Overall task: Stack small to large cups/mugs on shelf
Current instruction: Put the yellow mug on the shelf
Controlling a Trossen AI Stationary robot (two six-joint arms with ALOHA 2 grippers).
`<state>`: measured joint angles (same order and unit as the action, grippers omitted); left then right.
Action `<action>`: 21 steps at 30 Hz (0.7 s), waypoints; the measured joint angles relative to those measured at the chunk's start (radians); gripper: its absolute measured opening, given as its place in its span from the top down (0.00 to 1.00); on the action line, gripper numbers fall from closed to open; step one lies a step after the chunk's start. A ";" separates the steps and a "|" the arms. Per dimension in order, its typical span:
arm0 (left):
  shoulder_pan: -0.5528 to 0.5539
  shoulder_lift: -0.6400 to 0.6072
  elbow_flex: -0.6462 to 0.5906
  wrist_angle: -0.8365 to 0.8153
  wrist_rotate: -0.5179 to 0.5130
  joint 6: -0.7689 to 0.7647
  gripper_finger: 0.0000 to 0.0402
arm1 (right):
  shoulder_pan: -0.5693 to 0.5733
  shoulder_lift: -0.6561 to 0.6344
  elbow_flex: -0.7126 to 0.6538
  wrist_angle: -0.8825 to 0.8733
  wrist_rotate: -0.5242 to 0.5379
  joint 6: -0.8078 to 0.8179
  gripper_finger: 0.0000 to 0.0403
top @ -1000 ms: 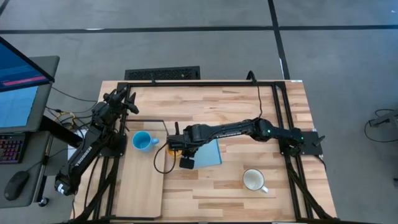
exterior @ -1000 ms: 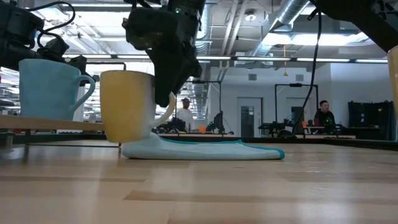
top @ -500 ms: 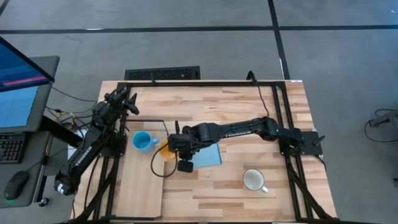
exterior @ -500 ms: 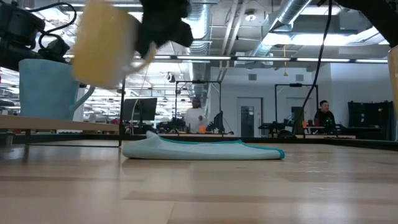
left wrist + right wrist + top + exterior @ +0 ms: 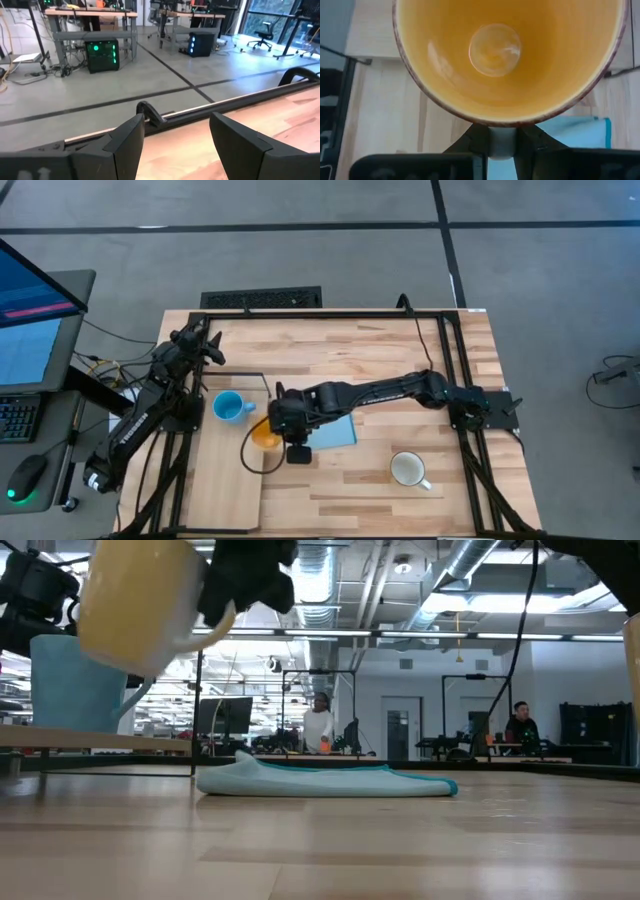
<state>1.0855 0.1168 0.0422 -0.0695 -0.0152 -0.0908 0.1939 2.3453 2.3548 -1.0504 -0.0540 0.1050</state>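
Fingers of the right gripper (image 5: 501, 142), clamped on the white handle of the orange mug (image 5: 140, 605) lifted at upper left of the low view, beyond them the blue cloth (image 5: 325, 780), light blue mug (image 5: 229, 406) on the shelf (image 5: 225, 480), white mug (image 5: 408, 469) on the surface at lower right, left gripper (image 5: 175, 137) fingers apart.

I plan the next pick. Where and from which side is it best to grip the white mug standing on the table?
Probably by its handle, from above. The white mug stands upright and alone on the table, mouth up, and its handle points toward the table's front right, with bare wood around it. The rim is a second choice.
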 joint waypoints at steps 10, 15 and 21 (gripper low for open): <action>0.000 0.001 0.000 0.000 0.003 -0.017 0.46 | -0.027 0.000 -0.020 0.141 0.000 0.028 0.83; 0.000 0.001 0.000 0.000 0.003 -0.023 0.46 | -0.059 0.000 -0.021 0.169 0.003 0.079 0.83; 0.000 0.001 0.000 0.000 0.003 -0.025 0.46 | -0.051 -0.001 -0.021 0.198 0.005 0.106 0.83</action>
<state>1.0855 0.1177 0.0422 -0.0696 -0.0119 -0.1163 0.1426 2.3447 2.3341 -0.8523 -0.0492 0.2111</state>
